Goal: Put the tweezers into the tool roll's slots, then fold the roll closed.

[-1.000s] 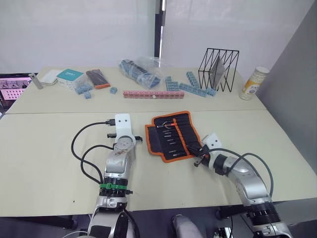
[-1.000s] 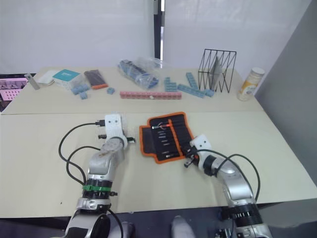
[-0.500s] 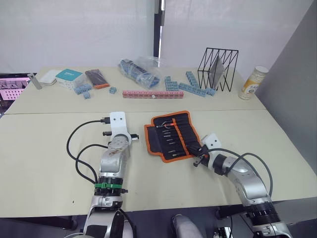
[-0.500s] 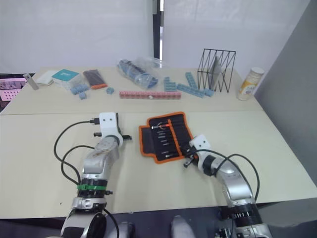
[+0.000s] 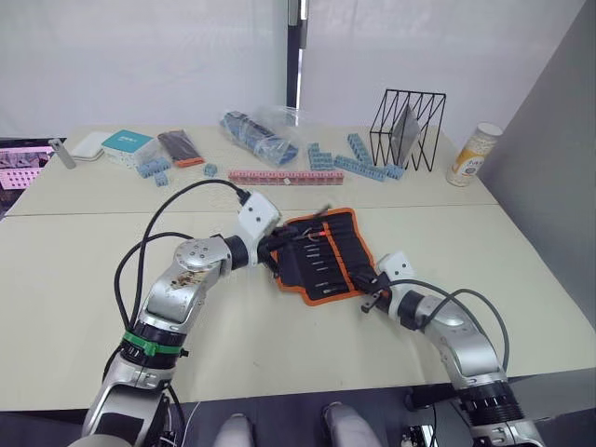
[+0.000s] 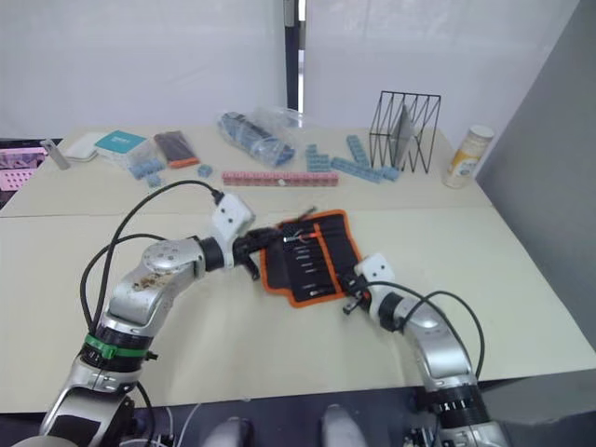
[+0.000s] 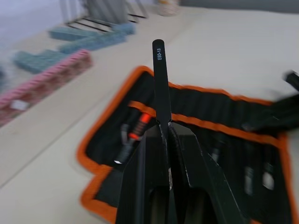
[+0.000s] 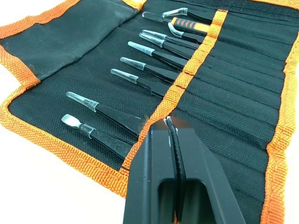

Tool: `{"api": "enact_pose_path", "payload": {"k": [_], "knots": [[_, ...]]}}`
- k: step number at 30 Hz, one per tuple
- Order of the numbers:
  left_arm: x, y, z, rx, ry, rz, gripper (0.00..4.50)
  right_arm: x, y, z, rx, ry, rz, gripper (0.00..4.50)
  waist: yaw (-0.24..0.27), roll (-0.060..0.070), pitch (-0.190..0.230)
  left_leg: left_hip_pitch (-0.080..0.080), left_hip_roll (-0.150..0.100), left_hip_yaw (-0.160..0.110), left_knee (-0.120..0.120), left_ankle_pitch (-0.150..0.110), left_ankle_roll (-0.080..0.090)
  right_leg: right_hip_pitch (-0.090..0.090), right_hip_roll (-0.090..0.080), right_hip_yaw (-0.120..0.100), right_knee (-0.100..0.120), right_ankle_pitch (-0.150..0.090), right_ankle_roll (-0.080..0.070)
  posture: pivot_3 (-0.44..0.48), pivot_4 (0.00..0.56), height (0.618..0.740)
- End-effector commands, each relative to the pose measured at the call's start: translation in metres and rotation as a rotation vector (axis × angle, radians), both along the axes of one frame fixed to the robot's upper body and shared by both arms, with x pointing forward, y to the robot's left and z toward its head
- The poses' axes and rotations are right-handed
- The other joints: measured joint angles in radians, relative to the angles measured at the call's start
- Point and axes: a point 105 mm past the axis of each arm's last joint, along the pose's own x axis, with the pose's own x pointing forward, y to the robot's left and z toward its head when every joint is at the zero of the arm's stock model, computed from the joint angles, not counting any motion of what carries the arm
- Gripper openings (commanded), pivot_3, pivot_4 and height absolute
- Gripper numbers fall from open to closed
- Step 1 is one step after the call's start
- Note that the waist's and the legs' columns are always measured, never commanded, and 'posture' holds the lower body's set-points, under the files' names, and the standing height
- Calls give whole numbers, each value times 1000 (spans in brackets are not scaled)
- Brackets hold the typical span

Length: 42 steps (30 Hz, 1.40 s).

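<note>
A black tool roll [image 5: 324,255] with orange trim lies open and flat on a pale desk [image 5: 84,279], near its middle. An orange strip runs across the roll's inner face, and rows of narrow slots [image 8: 243,116] cross the black fabric. Several slim black tweezers [image 8: 149,70] with clear tip caps sit side by side in the slots, their points aimed toward the roll's loose flap. One tool with an orange grip [image 8: 189,24] lies among them at the far end of the row.

The left hand [image 5: 273,248] reaches in from the robot's left, at the roll's left edge. Its two black fingers are clenched on a single black tweezer [image 7: 161,79], which stands up out of the fingertips above the open roll. White lettering is printed near the tweezer's top end.

The right hand [image 5: 371,296] rests at the roll's near right corner. Its fingers are pressed tight together over the orange strip, with a thin dark sliver between them; what that sliver is cannot be told.

At the back of the desk stand a black wire rack [image 5: 408,128] and a pale bottle [image 5: 475,155] toward the right. A row of pink blocks [image 5: 275,176], scattered blue blocks [image 5: 354,160], a clear bag [image 5: 264,133] and a teal box [image 5: 130,142] spread along the far edge.
</note>
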Motion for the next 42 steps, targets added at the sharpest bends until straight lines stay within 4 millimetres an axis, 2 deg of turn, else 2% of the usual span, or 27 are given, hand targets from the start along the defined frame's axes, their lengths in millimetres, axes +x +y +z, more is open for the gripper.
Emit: {"api": "enact_pose_path", "payload": {"k": [1,8,12,23,32,42], "knots": [[-10,-8,2,76,-15,-134,63,-13,1,-26,-38,88,0,0,1,0,0,0,0,0,0,0,0,0,0,0,0,0,0,0,150,737],[-9,-9,-18,218,25,-233,63,-16,-4,-28,-58,80,-36,0,5,0,0,-1,0,0,0,0,0,-1,0,0,0,0,0,0,150,737],[3,-12,-30,277,32,-206,63,-20,-5,-30,-57,82,-48,0,10,0,0,-1,0,0,0,0,0,-1,0,0,0,-1,0,0,150,737],[11,-17,-38,295,55,-182,63,-18,-5,-29,-50,75,-65,0,20,0,0,-2,0,0,0,0,0,-2,0,0,1,0,0,0,150,737],[19,-51,-38,254,17,-194,63,-20,-4,-33,-58,91,-62,0,25,0,0,-2,0,0,2,0,1,-1,0,0,2,0,0,0,150,737],[24,-79,-44,272,-28,-252,63,-21,-3,-35,-60,96,-65,0,25,0,0,-2,0,0,2,0,0,-1,0,0,2,3,5,0,150,737]]}}
